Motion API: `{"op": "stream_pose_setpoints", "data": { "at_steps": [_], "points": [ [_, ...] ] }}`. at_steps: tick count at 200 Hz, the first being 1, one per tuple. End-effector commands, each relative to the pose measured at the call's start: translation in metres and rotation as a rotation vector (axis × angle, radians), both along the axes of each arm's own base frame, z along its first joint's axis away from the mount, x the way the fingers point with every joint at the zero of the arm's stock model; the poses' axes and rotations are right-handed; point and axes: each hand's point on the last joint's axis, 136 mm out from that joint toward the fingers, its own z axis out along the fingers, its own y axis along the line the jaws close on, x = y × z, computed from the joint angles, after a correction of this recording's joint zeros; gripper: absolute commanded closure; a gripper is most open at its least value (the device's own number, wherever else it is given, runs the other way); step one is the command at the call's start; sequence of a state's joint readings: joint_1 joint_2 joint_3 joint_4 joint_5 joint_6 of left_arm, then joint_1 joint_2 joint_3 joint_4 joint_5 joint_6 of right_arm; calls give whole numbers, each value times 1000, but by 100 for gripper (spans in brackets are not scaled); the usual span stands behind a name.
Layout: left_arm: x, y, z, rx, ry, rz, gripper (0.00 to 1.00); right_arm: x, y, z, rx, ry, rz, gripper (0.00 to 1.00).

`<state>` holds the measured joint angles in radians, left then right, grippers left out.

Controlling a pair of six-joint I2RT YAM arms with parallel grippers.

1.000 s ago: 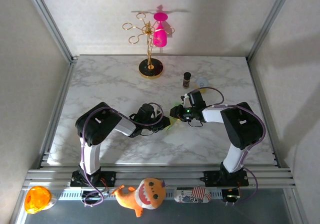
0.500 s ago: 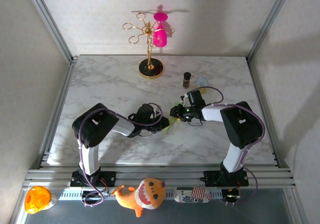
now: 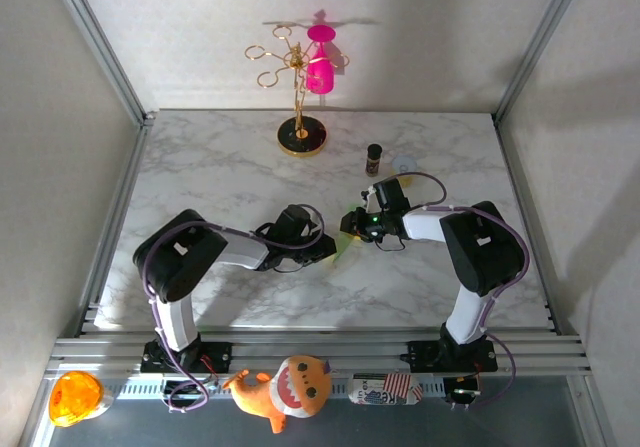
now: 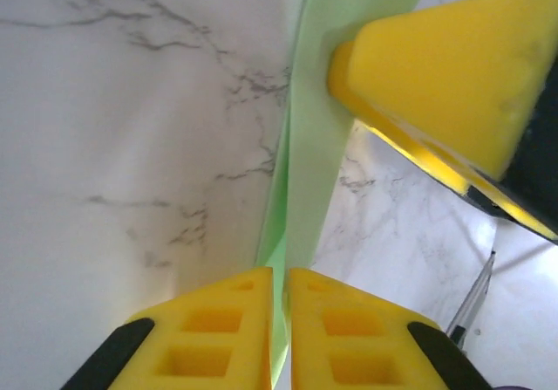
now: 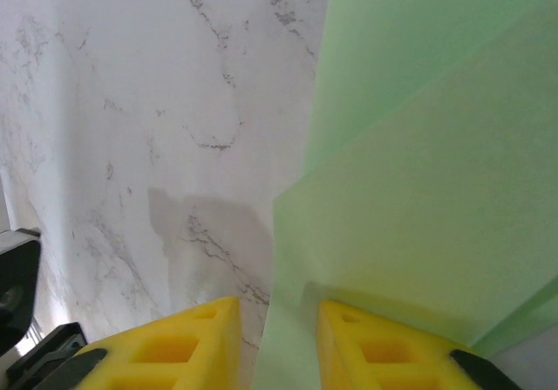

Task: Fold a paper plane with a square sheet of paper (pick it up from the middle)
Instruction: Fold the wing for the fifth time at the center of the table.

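Observation:
The pale green sheet of paper [image 4: 312,146], folded into a long narrow layered shape, lies on the marble table [image 3: 200,177] between both grippers at mid-table; a sliver of it [image 3: 345,251] shows there. My left gripper [image 4: 279,272] is slightly open at its lower edge, the paper in the thin gap. My left gripper [image 3: 327,250] faces my right gripper [image 3: 350,229] closely. The right gripper's yellow finger [image 4: 436,76] presses the paper's far part. In the right wrist view the paper [image 5: 418,146] lies against one finger; my right gripper [image 5: 277,307] stands open, the paper's edge in the gap.
A gold cup stand [image 3: 300,132] with a pink cup [image 3: 320,72] stands at the back. A small dark bottle [image 3: 374,157] and a small pale cup [image 3: 405,163] sit behind the right gripper. A plush toy [image 3: 285,387] lies on the front rail.
The left arm's elbow has swung out to the left while its gripper stayed at the paper. The right arm has hardly moved.

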<state>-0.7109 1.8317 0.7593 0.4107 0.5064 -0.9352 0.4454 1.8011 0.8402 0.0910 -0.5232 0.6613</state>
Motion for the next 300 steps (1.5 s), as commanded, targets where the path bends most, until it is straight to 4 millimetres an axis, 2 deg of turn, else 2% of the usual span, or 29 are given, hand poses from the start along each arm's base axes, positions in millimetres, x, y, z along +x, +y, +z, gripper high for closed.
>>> {"op": "stream_pose_setpoints", "data": {
  "at_steps": [1,22,47,70,124,168,300],
  "points": [
    [2,15,7,102,-24,6,86,-8,-19,-33,-123,70,-36,70],
    [7,8,26,67,-62,-14,86,-8,-20,-34,-128,74,-38,71],
    [9,-15,46,-13,-97,-57,87,-9,-20,-36,-130,81,-40,73],
    [13,-29,51,-32,-111,-72,90,-9,-19,-37,-129,86,-40,76],
    [18,-40,31,-6,-81,-82,94,-10,-19,-39,-128,102,-39,80],
    [15,-36,15,30,-55,-85,96,-11,-19,-39,-130,109,-38,82],
    [6,-29,-11,109,-22,-96,97,-14,-21,-45,-143,129,-41,83]
  ]
}}
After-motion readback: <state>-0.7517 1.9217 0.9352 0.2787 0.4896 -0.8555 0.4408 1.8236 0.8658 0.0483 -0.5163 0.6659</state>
